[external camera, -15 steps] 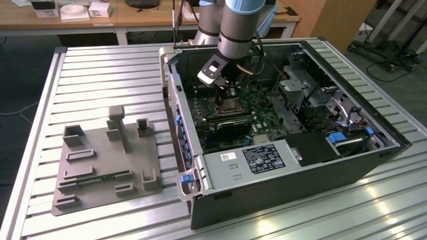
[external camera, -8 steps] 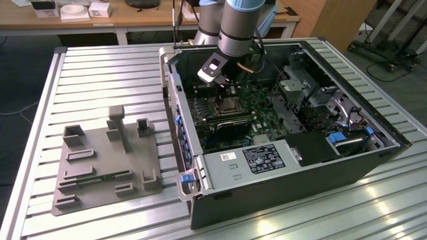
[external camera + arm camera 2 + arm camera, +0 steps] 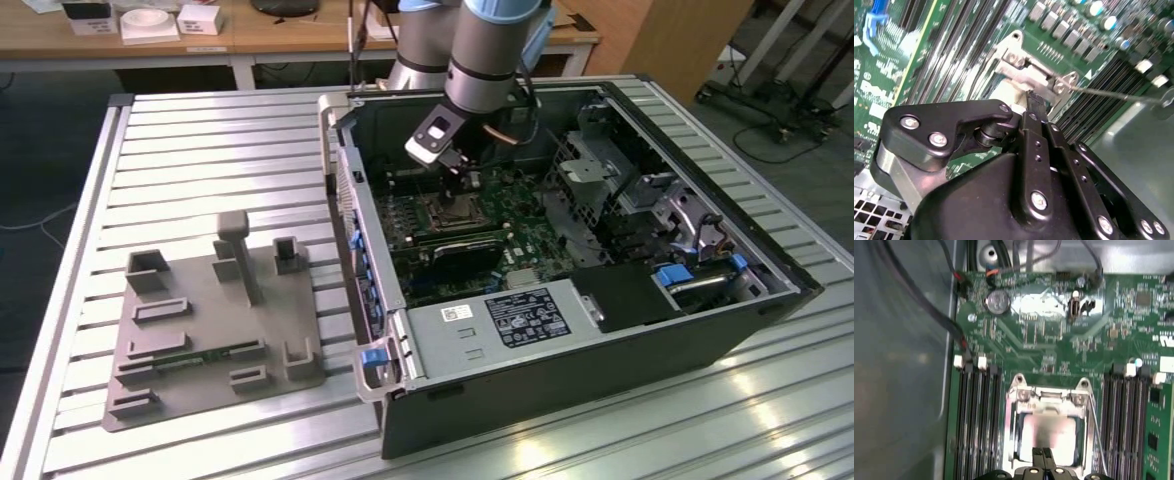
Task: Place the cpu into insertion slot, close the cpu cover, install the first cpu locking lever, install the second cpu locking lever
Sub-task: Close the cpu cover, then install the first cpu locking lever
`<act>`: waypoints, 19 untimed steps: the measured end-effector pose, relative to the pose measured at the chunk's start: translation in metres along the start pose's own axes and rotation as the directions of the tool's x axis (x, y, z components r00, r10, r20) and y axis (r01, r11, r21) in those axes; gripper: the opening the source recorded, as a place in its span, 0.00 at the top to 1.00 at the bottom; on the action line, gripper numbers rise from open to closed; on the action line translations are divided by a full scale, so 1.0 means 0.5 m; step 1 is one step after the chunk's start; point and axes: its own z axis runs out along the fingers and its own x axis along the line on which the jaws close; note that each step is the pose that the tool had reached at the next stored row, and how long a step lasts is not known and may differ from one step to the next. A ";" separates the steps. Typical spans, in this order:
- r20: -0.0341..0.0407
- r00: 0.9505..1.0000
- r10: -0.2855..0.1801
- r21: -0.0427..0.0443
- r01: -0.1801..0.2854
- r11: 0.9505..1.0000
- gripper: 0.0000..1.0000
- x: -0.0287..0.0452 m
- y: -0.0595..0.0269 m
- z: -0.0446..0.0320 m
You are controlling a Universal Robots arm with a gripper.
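Our gripper (image 3: 1042,453), fingers closed together on nothing, sits on the cpu cover (image 3: 1011,432) over the cpu (image 3: 1054,432); we should push squarely, clear of the locking lever (image 3: 1096,432).

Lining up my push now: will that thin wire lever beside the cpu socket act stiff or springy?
The locking lever is a long, thin wire rod, so it will probably flex and spring rather than move rigidly. Its smooth bare metal may slip off the end effector. Being so slim, it is likely light.
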 end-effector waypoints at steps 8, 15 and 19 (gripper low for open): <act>0.000 1.000 -0.001 0.000 0.001 1.000 0.90 -0.001 0.014 0.000; 0.000 1.000 -0.001 0.000 0.001 1.000 0.90 -0.001 0.015 0.000; 0.000 1.000 -0.001 0.000 0.001 1.000 0.90 -0.001 0.015 -0.002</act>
